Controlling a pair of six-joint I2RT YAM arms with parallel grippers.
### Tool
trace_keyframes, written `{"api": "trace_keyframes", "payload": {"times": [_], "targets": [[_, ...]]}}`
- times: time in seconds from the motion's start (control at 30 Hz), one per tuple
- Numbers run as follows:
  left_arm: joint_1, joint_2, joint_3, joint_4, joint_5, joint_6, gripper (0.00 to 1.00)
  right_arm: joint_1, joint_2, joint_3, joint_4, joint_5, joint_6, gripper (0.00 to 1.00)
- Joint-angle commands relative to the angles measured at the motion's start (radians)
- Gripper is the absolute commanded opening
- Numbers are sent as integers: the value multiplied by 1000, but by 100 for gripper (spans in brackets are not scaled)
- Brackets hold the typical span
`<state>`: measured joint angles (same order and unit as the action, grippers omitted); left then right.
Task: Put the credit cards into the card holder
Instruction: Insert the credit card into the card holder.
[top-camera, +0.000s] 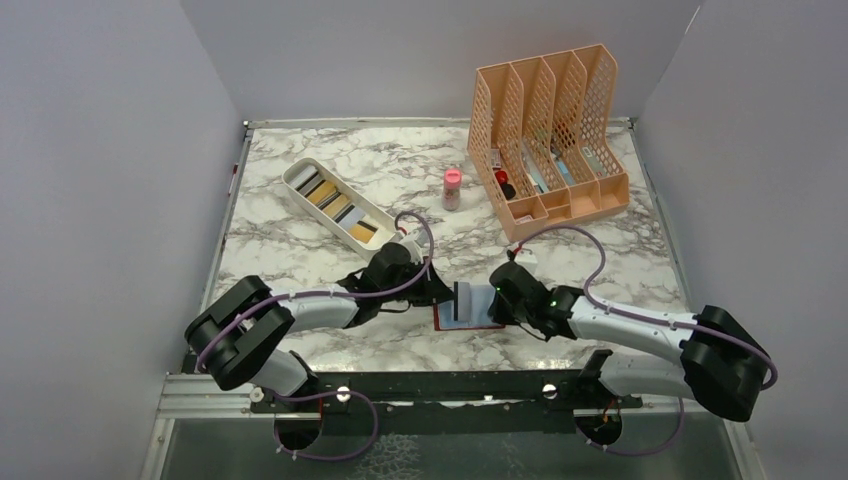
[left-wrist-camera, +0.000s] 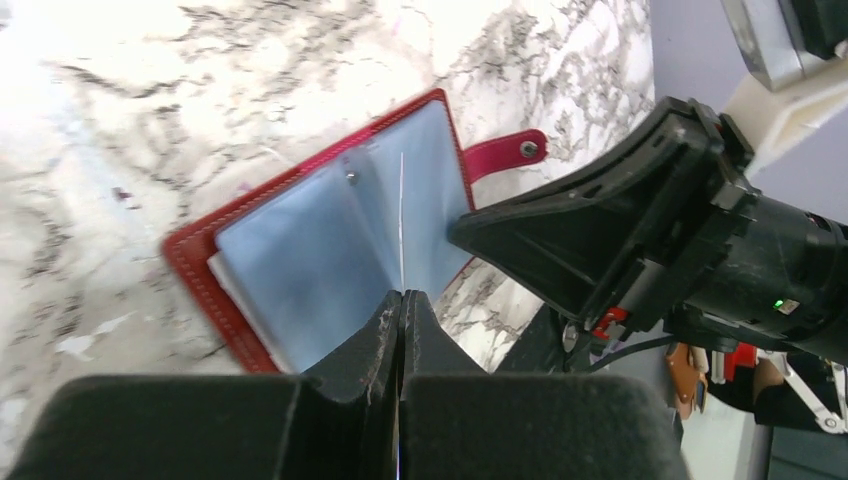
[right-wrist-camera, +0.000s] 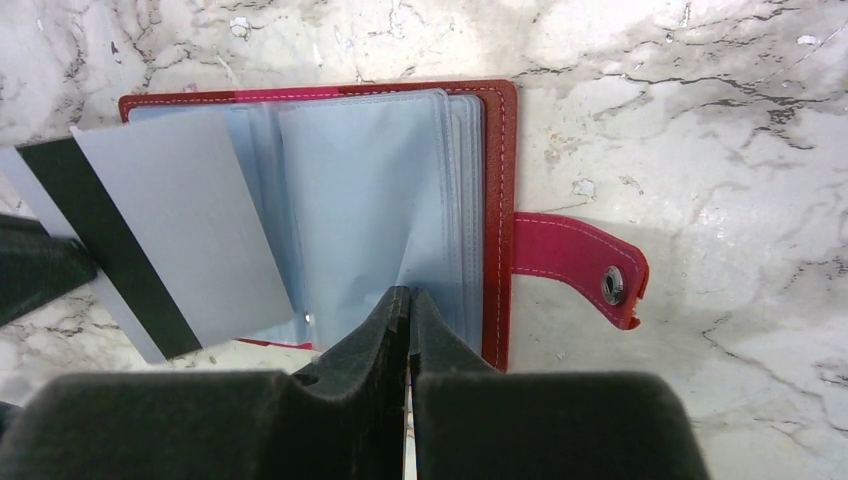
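Observation:
The red card holder (top-camera: 463, 322) lies open on the marble near the front edge, its clear sleeves facing up (right-wrist-camera: 498, 200). My left gripper (left-wrist-camera: 402, 295) is shut on a grey credit card (right-wrist-camera: 170, 220) with a black stripe. The card shows edge-on (left-wrist-camera: 401, 220) in the left wrist view, and its far end is over the holder's left page. My right gripper (right-wrist-camera: 408, 295) is shut on a clear sleeve of the holder, lifting it slightly. In the top view both grippers, left (top-camera: 440, 295) and right (top-camera: 497, 300), meet over the holder.
A white tray (top-camera: 300, 172) with several more cards sits at back left. A pink-capped bottle (top-camera: 452, 187) stands mid-table, beside a peach file organizer (top-camera: 550, 130) at back right. The holder's snap strap (right-wrist-camera: 570, 255) sticks out to its right.

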<state>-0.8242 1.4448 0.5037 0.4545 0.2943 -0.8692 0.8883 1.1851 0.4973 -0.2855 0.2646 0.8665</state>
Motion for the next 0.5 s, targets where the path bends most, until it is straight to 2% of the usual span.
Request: {"api": "trace_keyframes", "payload": {"times": [0.0,0.47], "targets": [[28,-42,-22,15,-8,-28,0,-3,-4,-60,-51,48,21,8],[39,44,-37,126,50,-137,0,-3,-20,-55,-55,52,14,8]]}}
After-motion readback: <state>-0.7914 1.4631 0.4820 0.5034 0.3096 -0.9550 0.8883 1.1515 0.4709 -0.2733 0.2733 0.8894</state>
